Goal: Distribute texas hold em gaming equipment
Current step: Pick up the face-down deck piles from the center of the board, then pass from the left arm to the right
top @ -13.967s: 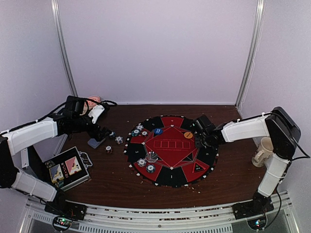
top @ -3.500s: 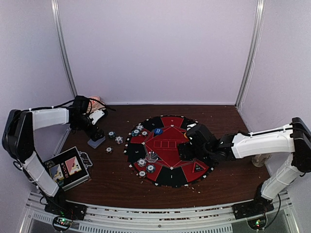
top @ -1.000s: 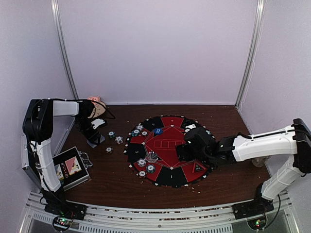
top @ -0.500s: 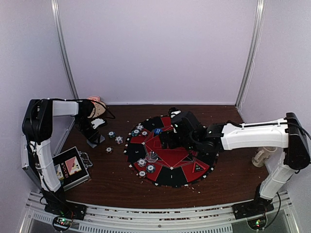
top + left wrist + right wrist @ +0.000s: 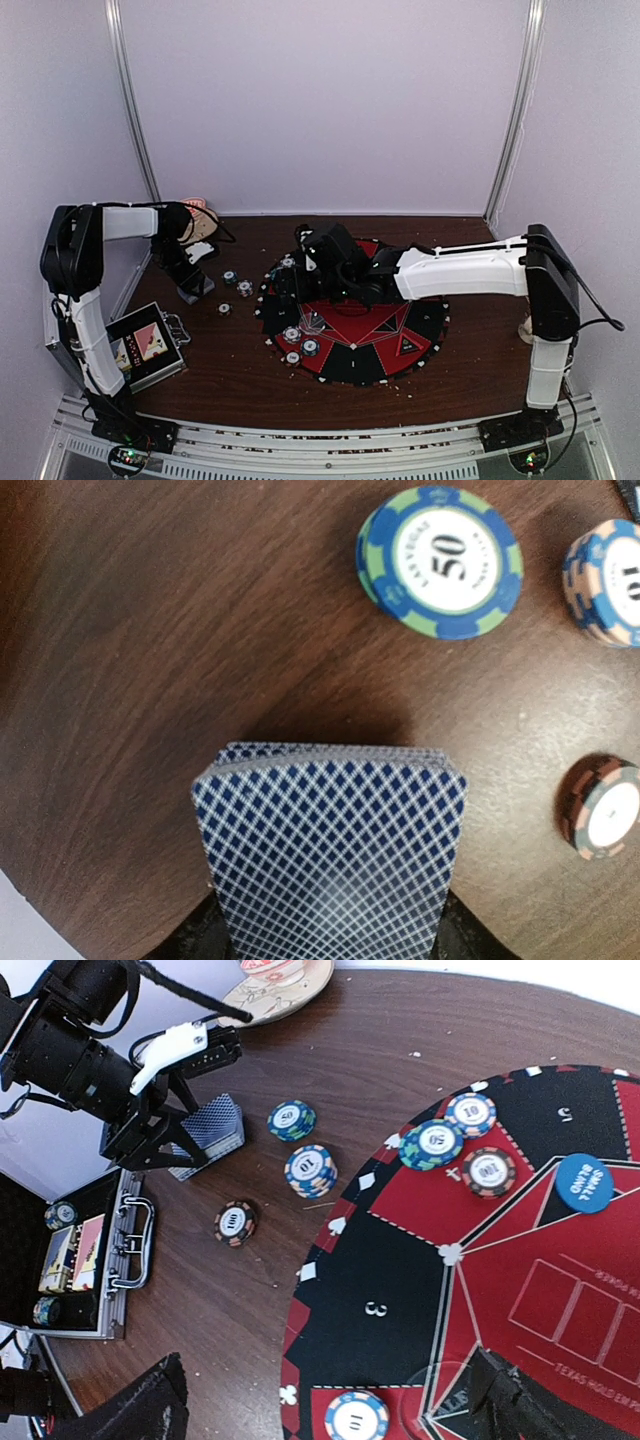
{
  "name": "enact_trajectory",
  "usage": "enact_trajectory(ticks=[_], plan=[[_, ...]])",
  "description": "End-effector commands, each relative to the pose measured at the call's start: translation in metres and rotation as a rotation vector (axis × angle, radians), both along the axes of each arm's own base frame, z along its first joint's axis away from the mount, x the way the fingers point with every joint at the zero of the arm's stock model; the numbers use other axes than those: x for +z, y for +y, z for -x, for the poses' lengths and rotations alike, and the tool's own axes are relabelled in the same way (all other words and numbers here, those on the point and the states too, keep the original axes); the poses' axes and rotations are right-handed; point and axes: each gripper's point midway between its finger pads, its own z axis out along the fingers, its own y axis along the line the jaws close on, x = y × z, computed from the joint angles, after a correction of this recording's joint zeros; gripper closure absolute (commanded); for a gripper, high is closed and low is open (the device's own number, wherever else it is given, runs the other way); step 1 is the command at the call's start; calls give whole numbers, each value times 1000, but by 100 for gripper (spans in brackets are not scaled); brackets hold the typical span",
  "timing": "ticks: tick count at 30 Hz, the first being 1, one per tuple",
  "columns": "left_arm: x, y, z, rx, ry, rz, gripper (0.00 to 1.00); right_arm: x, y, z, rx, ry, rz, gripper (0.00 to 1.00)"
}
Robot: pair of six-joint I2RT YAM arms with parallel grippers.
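Observation:
My left gripper (image 5: 193, 282) is shut on a deck of blue diamond-backed playing cards (image 5: 332, 848) that lies flat on the wood; the right wrist view shows the deck (image 5: 216, 1124) between its fingers. Loose poker chips lie beside it: a blue-green 50 chip (image 5: 440, 560), a stack of 10 chips (image 5: 310, 1170) and a 100 chip (image 5: 233, 1223). My right gripper (image 5: 330, 1405) hangs open over black sector 3 of the round red-and-black mat (image 5: 400, 1290), holding nothing. Three chips (image 5: 432, 1143) and a blue small-blind button (image 5: 583, 1182) lie on the mat's far-left part, another 10 chip (image 5: 356, 1418) nearer.
An open metal case (image 5: 140, 347) with card pictures lies at the near left. A pale plate-like object (image 5: 200, 222) sits at the back-left corner. The right arm (image 5: 460, 270) stretches across the mat's far half. More chips (image 5: 300, 342) rest on the mat's near-left sector.
The right arm has swung left across the mat, from its right side to its left sectors. The left gripper has moved down onto the deck, its jaws closing on it.

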Motion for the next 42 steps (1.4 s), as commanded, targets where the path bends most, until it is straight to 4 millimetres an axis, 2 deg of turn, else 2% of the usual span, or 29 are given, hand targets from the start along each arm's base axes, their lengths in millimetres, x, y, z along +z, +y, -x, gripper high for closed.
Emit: enact_trajectory(ticks=[1, 6, 10, 23, 30, 37, 42], plan=[[27, -11, 2, -37, -49, 56, 46, 13, 37, 4, 69, 63, -153, 1], [39, -16, 7, -59, -59, 84, 45, 5, 59, 2, 93, 130, -241, 1], [56, -24, 11, -87, -82, 120, 45, 5, 65, -4, 85, 160, -314, 1], [82, -84, 55, -243, -90, 237, 45, -9, 80, -14, 101, 288, -511, 7], [94, -108, 75, -293, -111, 271, 45, -23, 89, -12, 120, 359, -579, 10], [94, -118, 89, -320, -114, 280, 45, -20, 96, -12, 134, 398, -668, 14], [91, -119, 93, -327, -116, 277, 45, -25, 103, -14, 135, 427, -684, 17]])
